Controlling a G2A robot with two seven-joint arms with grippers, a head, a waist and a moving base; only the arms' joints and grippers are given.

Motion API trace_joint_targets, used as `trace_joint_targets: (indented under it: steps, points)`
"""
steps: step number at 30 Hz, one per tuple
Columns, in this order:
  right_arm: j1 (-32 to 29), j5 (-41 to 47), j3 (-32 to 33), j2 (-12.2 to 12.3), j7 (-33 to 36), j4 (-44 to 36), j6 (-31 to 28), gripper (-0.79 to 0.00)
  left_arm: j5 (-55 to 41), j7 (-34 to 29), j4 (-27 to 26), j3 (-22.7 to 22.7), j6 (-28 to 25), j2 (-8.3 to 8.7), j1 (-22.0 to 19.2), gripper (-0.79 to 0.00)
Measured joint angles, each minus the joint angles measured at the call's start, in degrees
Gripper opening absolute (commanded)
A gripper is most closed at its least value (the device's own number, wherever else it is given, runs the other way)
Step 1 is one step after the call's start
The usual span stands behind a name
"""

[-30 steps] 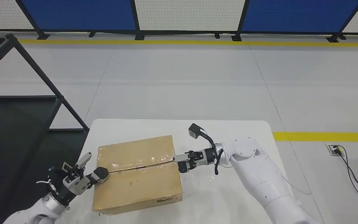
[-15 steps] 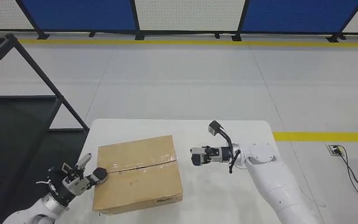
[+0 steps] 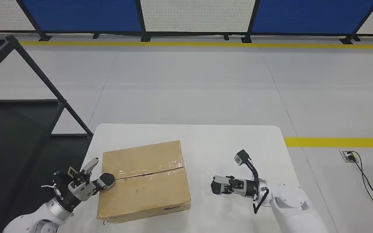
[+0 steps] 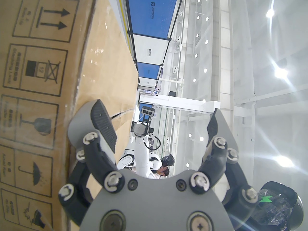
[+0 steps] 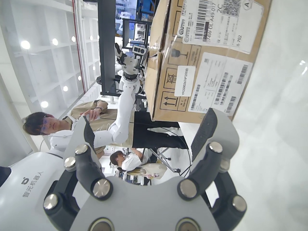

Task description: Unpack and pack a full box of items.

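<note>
Top view, lower left: rests wide-spread left gripper [image 3: 100,173] against edge of taped box [image 3: 145,180], likely steadying it; holds right gripper [image 3: 214,186] wide, empty, well apart.

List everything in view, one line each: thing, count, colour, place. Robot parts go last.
box: one, brown cardboard, shut, on the table's side nearer the black frame
tape: one strip, clear, along the box's top seam
labels: three, white, on the box side facing the right claw
table: one, white, under the box
frame: one, black metal, on the floor beside the table
panels: several, blue and white, along the far edge of the floor
lines: two, yellow, on the floor; one by the panels, one beside the table
left claw: one, grey and black, open, at the box's end by the seam
right claw: one, grey and black, open, over bare table, apart from the box
</note>
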Motion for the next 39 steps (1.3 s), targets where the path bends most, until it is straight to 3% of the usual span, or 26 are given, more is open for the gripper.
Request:
trace_joint_targets:
  steps: [39]
  points:
    - [0.3,0.1,-0.1,0.0,1.0,0.4,-0.4,0.000,-1.0,-1.0,-1.2,-0.7,0.9,0.19,0.2,0.000]
